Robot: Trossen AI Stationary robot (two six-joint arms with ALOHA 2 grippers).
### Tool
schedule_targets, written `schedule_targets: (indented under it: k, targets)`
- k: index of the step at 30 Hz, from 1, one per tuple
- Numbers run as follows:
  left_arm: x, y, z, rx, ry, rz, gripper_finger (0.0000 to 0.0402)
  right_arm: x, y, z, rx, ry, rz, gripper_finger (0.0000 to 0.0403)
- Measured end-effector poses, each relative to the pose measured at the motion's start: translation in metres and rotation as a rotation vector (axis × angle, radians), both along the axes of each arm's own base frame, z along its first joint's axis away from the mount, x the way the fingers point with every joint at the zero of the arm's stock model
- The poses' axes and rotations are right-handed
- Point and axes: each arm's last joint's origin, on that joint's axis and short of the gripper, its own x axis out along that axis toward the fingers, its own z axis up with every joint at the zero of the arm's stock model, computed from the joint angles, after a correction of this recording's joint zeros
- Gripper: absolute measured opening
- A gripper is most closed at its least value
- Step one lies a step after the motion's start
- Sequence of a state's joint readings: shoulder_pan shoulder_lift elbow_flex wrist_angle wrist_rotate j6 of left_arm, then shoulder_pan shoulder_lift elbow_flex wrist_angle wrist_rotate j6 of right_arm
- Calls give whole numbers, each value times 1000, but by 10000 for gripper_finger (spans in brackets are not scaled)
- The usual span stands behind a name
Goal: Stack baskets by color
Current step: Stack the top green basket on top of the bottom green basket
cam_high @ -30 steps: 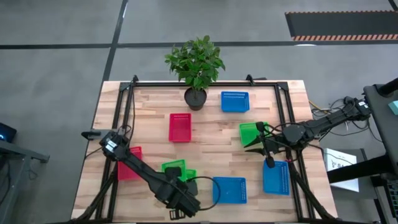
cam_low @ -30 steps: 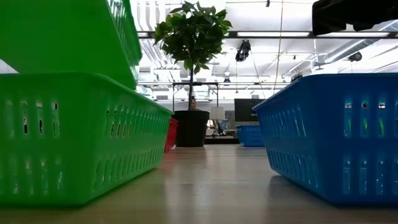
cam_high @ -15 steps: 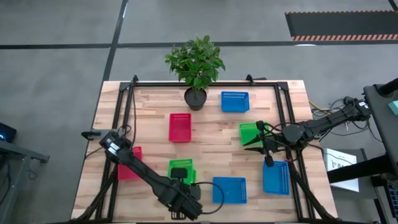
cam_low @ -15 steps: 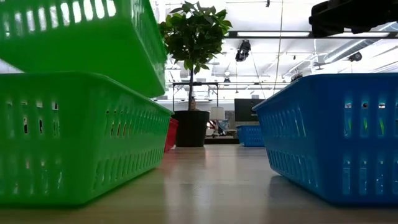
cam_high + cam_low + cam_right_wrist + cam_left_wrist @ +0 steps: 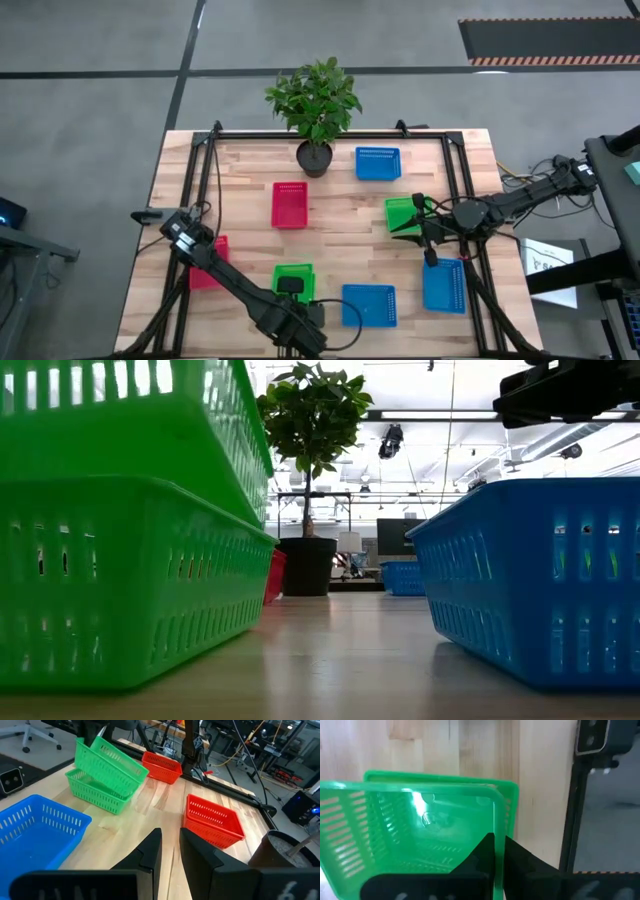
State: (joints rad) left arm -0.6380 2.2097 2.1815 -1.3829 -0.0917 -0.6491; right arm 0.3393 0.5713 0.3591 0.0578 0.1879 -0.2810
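Pincer (left) grips a green basket, tilted into another green basket.

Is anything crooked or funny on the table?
Yes. Near the table's front edge, the left gripper is shut on the rim of a green basket, which sits tilted, only partly nested in a second green basket. The right gripper hovers by a third green basket.
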Motion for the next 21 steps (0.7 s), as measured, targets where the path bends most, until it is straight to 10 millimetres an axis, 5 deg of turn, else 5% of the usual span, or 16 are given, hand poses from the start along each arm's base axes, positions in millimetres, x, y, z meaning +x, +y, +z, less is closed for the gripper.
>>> schedule_targets:
  k: [12, 21]
  targets:
    - [2, -2, -14, -27, 14, 23, 10, 0, 0, 1, 1, -2, 0, 61]
    - [3, 1, -14, -30, 17, 56, 103, 0, 0, 1, 2, -4, 1, 61]
